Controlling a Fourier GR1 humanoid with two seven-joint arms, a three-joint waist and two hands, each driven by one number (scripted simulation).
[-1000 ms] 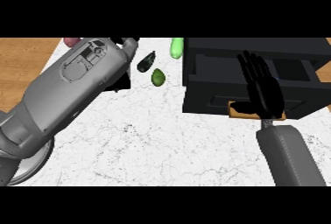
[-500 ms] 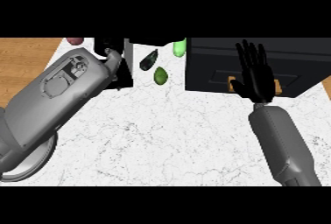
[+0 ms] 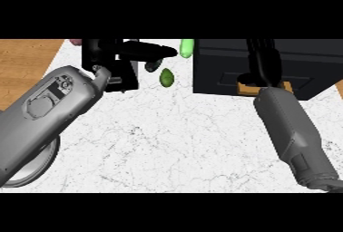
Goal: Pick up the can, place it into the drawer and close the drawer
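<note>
The black drawer unit (image 3: 295,61) stands at the back right of the white marble counter (image 3: 188,145). Its orange-brown handle shows on the front panel. My right hand (image 3: 262,63) lies flat against that drawer front, open, its fingers straight and pointing away from me. My left hand (image 3: 117,61) hovers at the back left, open, with fingers (image 3: 150,50) stretched to the right and nothing in them. No can shows in the view.
A light green object (image 3: 186,47), a dark green one (image 3: 166,78) and a small dark one (image 3: 153,66) lie between my left hand and the drawer. A grey plate (image 3: 32,170) peeks from under my left forearm. Wooden floor (image 3: 23,63) lies beyond the counter's left edge.
My right hand has moved away from me with the drawer front, and none of the drawer's inside shows now. My left forearm has swung lower and further left.
</note>
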